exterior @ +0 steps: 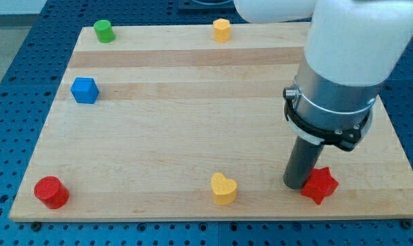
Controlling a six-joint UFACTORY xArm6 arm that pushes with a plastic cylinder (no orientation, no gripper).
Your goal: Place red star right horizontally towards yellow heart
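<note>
The red star lies near the view's bottom right of the wooden board. My tip stands on the board touching the star's left side. The yellow heart lies at the view's bottom centre, well to the left of my tip and the star, at about the same height in the view. The arm's white and grey body rises above the tip and hides the board's upper right part.
A red cylinder sits at the view's bottom left. A blue cube is at the left. A green cylinder is at the top left. A yellow block is at the top centre.
</note>
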